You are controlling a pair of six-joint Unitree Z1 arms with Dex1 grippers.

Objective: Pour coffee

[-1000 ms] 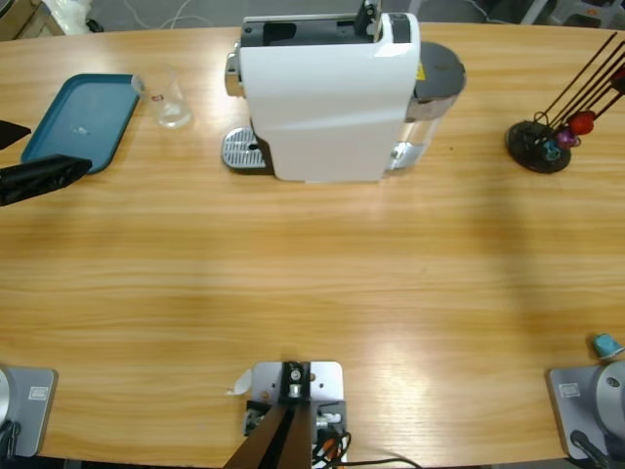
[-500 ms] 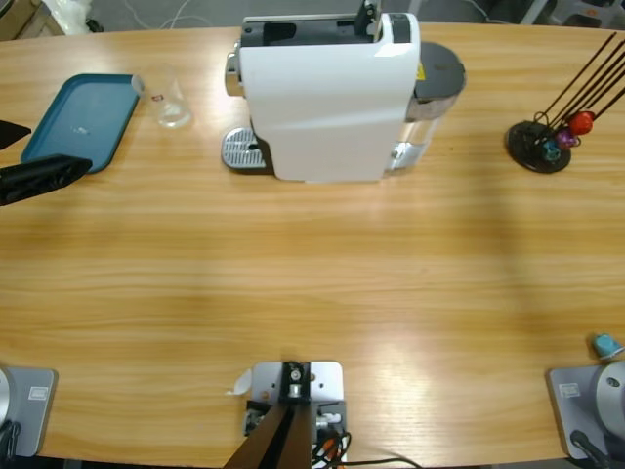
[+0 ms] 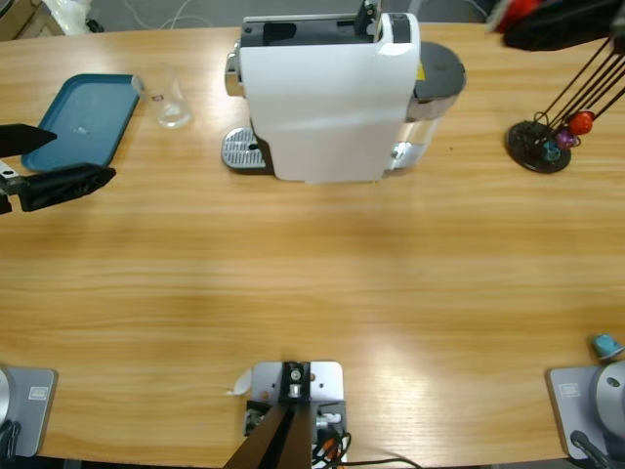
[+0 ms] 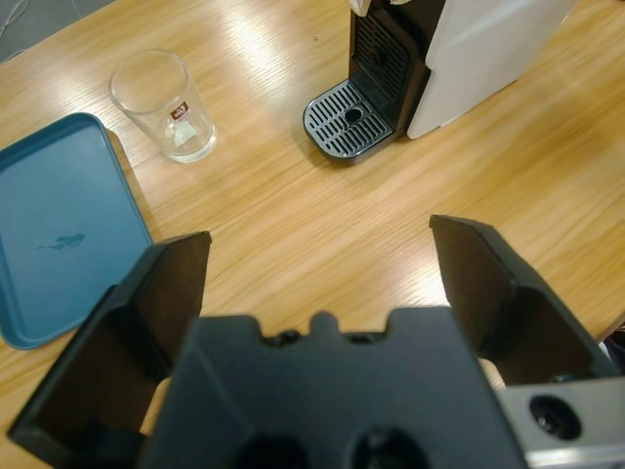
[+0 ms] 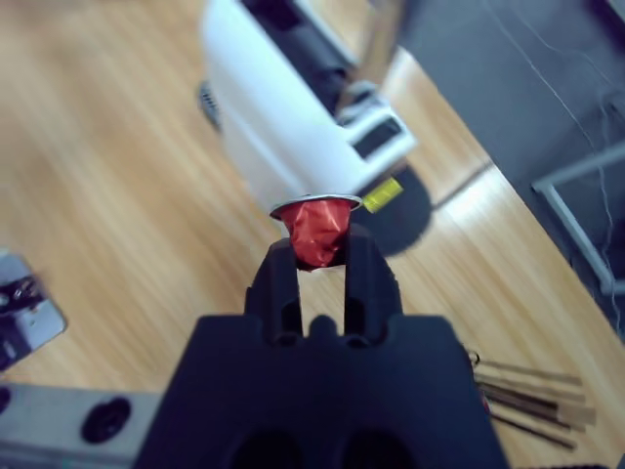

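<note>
The coffee machine stands at the upper middle of the high view, on the table. Its drip tray juts out at its lower left. The glass stands left of the machine, just beside the right edge of the tray, which lies in the upper left. The left gripper comes in from the left edge, over the tray's lower corner. The capsule stand sits at the right, well apart from the machine. The right gripper is in the upper right corner, above the stand, with a capsule between its jaws. A loose capsule lies at the lower right edge.
</note>
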